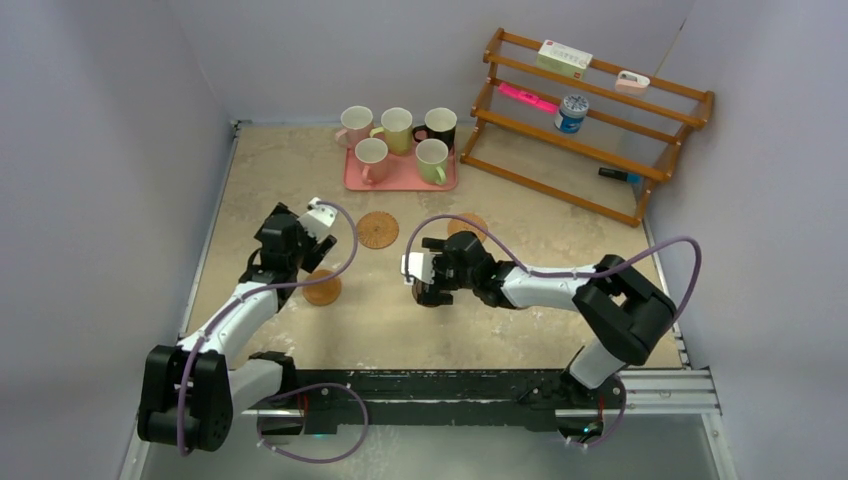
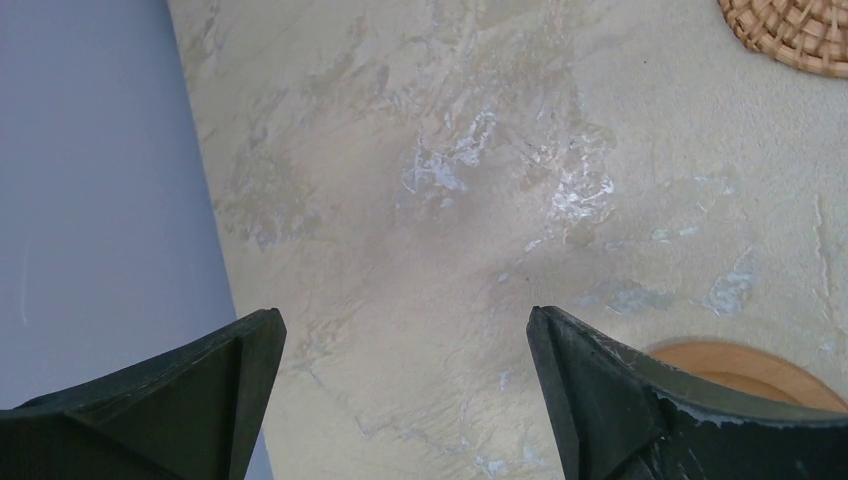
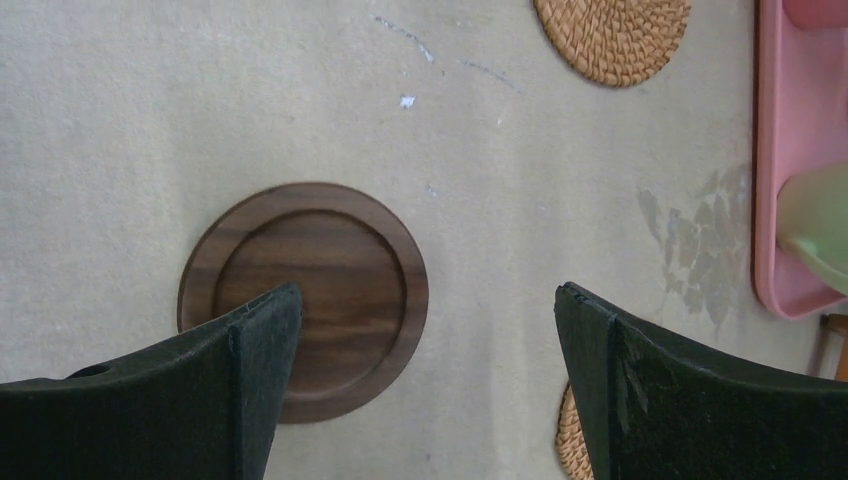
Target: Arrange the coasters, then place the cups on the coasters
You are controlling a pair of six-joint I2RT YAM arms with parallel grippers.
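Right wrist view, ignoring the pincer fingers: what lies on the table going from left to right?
dark brown wooden coaster → woven coaster at the top edge → pink tray at the right edge

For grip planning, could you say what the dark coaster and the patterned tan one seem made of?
Dark coaster: likely wood, matte, with visible grain streaks and a raised rim. Tan coaster: probably woven rattan or similar fibre, coiled in braided rings.

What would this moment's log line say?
cups: five, at pink tray | coasters: scattered, none bearing cups | left fingers: open, empty | right fingers: open, over dark coaster
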